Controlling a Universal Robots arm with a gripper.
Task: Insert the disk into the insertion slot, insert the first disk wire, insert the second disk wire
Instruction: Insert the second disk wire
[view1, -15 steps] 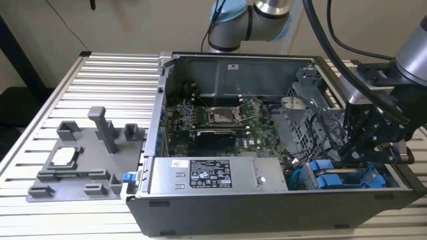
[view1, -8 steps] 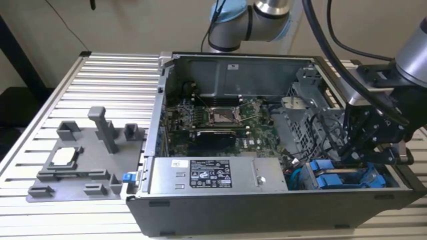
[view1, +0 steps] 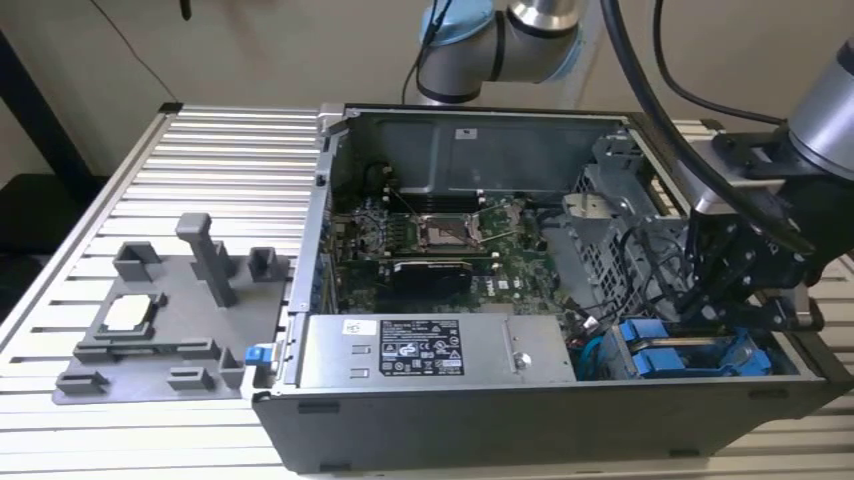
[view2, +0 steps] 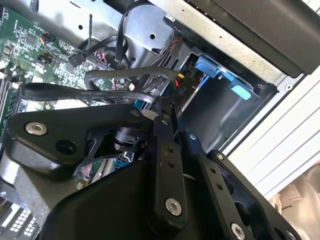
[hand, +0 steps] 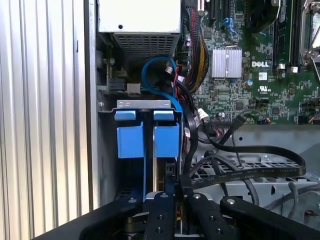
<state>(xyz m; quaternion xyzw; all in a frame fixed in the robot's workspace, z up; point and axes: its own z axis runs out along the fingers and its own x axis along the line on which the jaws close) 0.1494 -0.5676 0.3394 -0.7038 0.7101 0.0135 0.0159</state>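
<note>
Open computer case lies on its side on the slatted aluminium table, toward the table's edge at the exterior view's right. Grey fixture plate sits on the table just beside the case, at the exterior view's left.

Inside the case: motherboard mid-chassis, power supply along the near wall, drive cage in the near corner at the exterior view's right.

Gripper is down inside the case over the drive cage, black body hanging just above the blue carriers. In the first wrist view the gripper sits right at the back end of the bay, fingers close together around what looks like a thin dark connector or cable end. Finger state: nearly closed, but can't confirm a real grip.

Two blue carrier fronts stand side by side in the bay. The disk looks to be the one in line with the gripper, seated in its slot; the other carrier is next to it, toward the case wall. Can't tell them apart with certainty.

Blue data cable loops from the power supply side down to the bay. Black flat cables run across the cage beside the gripper; the second wrist view shows the same black cables draped just ahead of the gripper linkage.
</note>
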